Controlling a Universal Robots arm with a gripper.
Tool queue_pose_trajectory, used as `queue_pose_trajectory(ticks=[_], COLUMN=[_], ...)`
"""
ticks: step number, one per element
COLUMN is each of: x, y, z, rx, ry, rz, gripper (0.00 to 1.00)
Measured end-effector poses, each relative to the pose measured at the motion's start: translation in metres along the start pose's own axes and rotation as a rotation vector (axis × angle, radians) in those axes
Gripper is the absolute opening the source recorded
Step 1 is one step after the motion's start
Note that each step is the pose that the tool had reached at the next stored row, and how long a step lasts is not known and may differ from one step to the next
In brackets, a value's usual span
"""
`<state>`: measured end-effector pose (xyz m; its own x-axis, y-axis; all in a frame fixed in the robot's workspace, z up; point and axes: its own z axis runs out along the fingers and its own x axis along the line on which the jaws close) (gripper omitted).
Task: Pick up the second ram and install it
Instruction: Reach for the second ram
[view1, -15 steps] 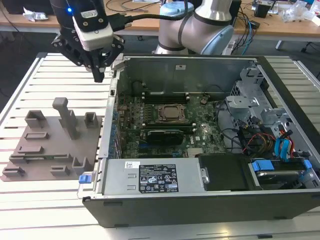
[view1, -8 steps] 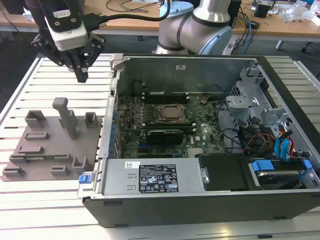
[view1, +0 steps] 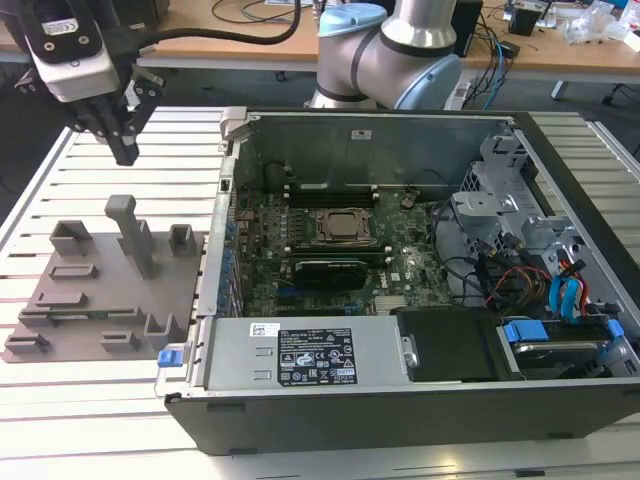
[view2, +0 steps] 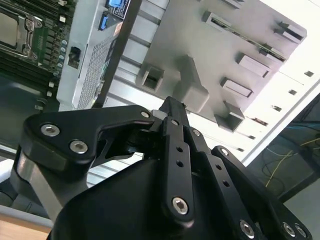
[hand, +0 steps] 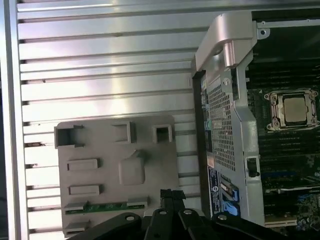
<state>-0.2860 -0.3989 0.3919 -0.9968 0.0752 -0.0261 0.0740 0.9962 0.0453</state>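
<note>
The second ram (hand: 105, 206) is a thin green-edged stick lying flat in a slot of the grey fixture plate (hand: 107, 150). That plate (view1: 90, 300) rests on the slatted table at the exterior view's left, beside the open computer case (view1: 330, 360). My gripper (view1: 125, 150) hangs in the air high above the plate and apart from it. Both wrist views show its black fingers pressed together with nothing between them, the gripper (hand: 170, 192) near the ram's slot and the gripper (view2: 172, 102) over the plate (view2: 210, 55).
Inside the case lies the motherboard (view1: 400, 275) with its square CPU socket (view1: 345, 228) and long black slots on either side. Drive cages and cables fill the exterior view's right. A tall grey post (view1: 128, 230) stands up from the fixture plate.
</note>
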Motion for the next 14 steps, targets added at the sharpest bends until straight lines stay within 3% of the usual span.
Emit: queue_pose_trajectory(ticks=[3,11,14], x=[0.0092,0.0421,0.0504], y=[-0.0007,-0.0032,-0.0039], z=[-0.0001,0.0,0.0002], rx=[0.0001,0.0001,0.0001], ry=[0.0001,0.0001,0.0001], rz=[0.0,0.0,0.0], gripper=[0.1,0.1,0.1])
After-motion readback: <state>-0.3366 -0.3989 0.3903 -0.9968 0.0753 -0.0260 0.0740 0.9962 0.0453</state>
